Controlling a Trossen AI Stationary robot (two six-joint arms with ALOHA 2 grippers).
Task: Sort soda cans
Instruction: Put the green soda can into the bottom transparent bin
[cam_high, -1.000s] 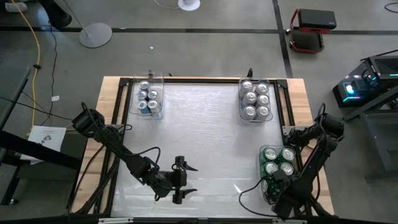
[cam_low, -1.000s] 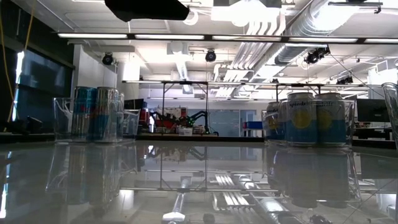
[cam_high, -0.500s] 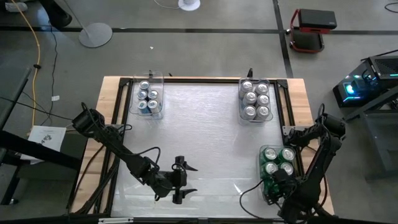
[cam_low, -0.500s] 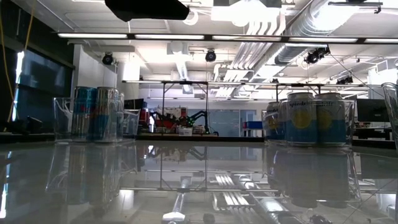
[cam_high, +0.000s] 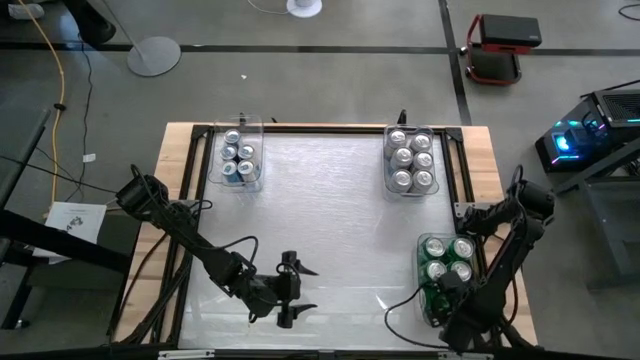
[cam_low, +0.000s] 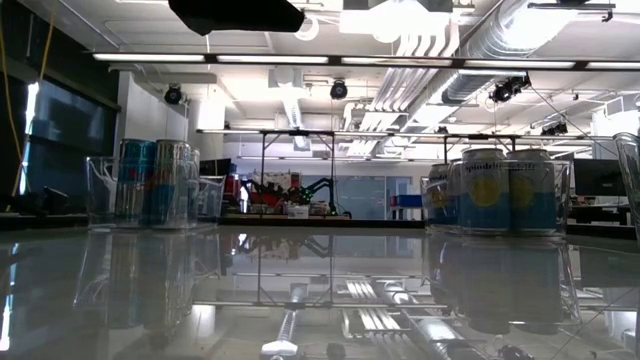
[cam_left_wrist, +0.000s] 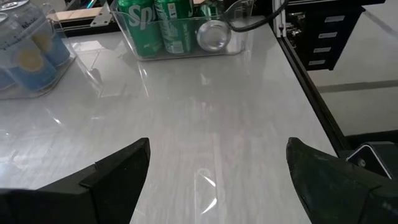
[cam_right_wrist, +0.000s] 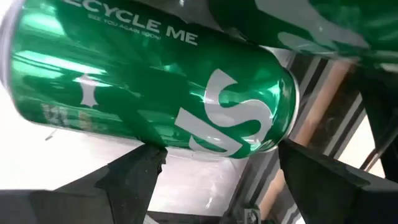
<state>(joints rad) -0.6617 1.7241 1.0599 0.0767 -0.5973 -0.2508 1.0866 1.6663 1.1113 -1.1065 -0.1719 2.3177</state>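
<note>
Several upright green soda cans (cam_high: 449, 260) stand in a clear bin (cam_high: 424, 282) at the near right. One more green can (cam_right_wrist: 149, 81) lies on its side at the bin's near end, its silver top (cam_left_wrist: 214, 35) showing in the left wrist view. My right gripper (cam_high: 446, 290) hangs open over this lying can, pointing down, its fingers (cam_right_wrist: 134, 180) along one side of the can, one near its middle and one by its end. My left gripper (cam_high: 298, 290) stands open above bare table near the front edge, nothing between its fingers. My right gripper's fingertips (cam_right_wrist: 152, 155) stand right at the side of the lying green can, coming from above. Whether they touch it I cannot tell. The can rests on its side in the bin.
A clear bin with blue cans (cam_high: 240, 158) stands at the far left, and one with pale blue and yellow cans (cam_high: 411, 160) at the far right. The white table top (cam_high: 330, 220) lies between them. A black cable (cam_left_wrist: 249, 18) runs over the green bin's rim.
My right arm swayed a little toward the table's right edge and came back to where it stood. Its gripper stays open over the lying can.
</note>
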